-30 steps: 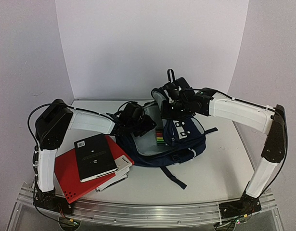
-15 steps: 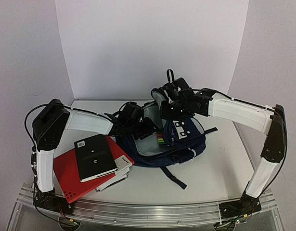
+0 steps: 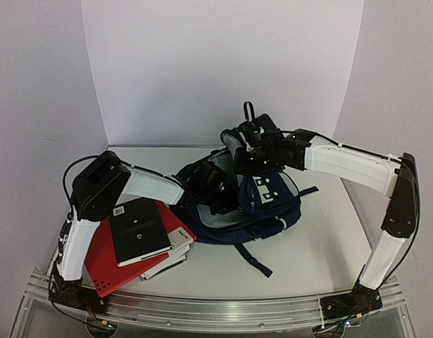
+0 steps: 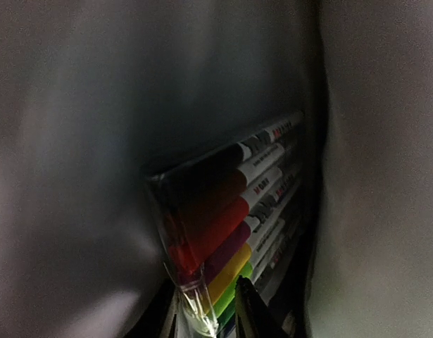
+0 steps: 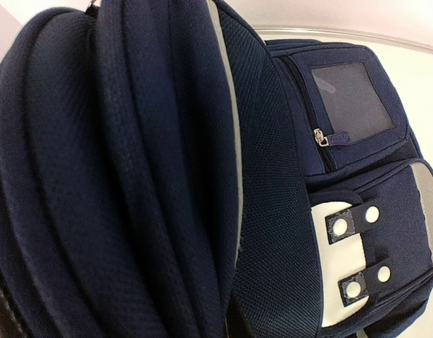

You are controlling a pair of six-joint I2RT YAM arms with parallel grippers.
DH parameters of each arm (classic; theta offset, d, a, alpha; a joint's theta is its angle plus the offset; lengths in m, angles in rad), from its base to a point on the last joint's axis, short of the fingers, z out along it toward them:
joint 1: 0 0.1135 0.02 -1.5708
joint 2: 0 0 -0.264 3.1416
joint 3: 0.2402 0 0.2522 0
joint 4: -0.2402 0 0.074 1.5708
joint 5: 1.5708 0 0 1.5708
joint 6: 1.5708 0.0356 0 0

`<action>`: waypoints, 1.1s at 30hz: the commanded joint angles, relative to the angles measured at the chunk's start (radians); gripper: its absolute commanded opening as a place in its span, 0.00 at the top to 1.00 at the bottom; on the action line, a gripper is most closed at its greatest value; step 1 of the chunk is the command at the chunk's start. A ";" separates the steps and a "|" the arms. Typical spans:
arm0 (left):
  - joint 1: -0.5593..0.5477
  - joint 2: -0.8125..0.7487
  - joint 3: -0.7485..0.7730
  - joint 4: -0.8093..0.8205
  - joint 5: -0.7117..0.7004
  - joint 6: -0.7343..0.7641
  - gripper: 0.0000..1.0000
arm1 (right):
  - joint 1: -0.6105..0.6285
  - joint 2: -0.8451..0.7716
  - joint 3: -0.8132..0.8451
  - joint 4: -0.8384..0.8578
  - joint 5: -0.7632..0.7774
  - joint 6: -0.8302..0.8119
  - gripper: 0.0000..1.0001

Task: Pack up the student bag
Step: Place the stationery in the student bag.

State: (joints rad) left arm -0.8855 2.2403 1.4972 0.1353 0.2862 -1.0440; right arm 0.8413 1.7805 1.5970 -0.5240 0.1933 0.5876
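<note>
- Left of the backpack [image 3: 272,205], a black book [image 3: 137,231] lies on top of a red book [image 3: 103,262], both flat on the table [image 3: 322,236] and well apart from the opening of the backpack.
- The left arm goes from the books' side into the open mouth of the backpack.
- The left claw [image 4: 208,317] is inside the backpack and is open only a little. The fingertips [image 4: 248,310] stand on both sides of the lower end of a clear pack of markers [image 4: 223,211] and seem to grip it. The picture there is dark.
- The pack of markers stands upright inside the backpack, between the grey lining [image 4: 75,141] on its left and a second lining wall on its right. Black, red, purple, yellow and green pens are visible in it.
- The backpack lies in the middle of the table with its mouth turned to the left. Its front pocket [image 5: 350,98] and white buckle tabs [image 5: 337,262] are on its right side, and a dark strap [image 3: 255,257] trails from it toward the near edge.
- The right claw [image 3: 246,153] is at the upper edge of the backpack, above the mouth. It is closed on the fabric there and holds this edge raised.
</note>
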 commanded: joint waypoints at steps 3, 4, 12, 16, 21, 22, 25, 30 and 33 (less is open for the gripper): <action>-0.011 0.041 0.115 0.071 0.069 0.058 0.74 | 0.008 -0.040 0.068 0.193 0.065 -0.017 1.00; -0.011 0.024 0.106 0.066 0.060 0.072 0.74 | 0.008 -0.044 0.064 0.193 0.071 -0.018 1.00; 0.019 -0.280 -0.081 -0.041 -0.023 0.259 0.48 | 0.007 -0.093 0.008 0.192 0.104 -0.032 1.00; 0.041 -0.443 -0.125 -0.219 -0.030 0.375 0.33 | 0.002 -0.119 -0.039 0.191 0.130 -0.040 1.00; 0.140 -0.623 -0.187 -0.439 0.013 0.446 0.29 | -0.010 -0.138 -0.072 0.188 0.128 -0.042 1.00; 0.165 -0.658 -0.208 -0.471 0.024 0.452 0.28 | -0.010 -0.139 -0.076 0.188 0.127 -0.042 1.00; 0.238 -0.743 -0.263 -0.541 0.029 0.493 0.25 | -0.011 -0.138 -0.085 0.188 0.124 -0.040 1.00; 0.435 -0.860 -0.379 -0.593 0.121 0.491 0.21 | -0.011 -0.132 -0.096 0.188 0.111 -0.037 1.00; 0.590 -0.958 -0.474 -0.603 0.194 0.473 0.20 | -0.011 -0.136 -0.096 0.187 0.100 -0.039 1.00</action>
State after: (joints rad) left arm -0.4520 1.4095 1.1178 -0.3912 0.3717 -0.5767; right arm 0.8364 1.7245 1.4845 -0.4675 0.2441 0.5541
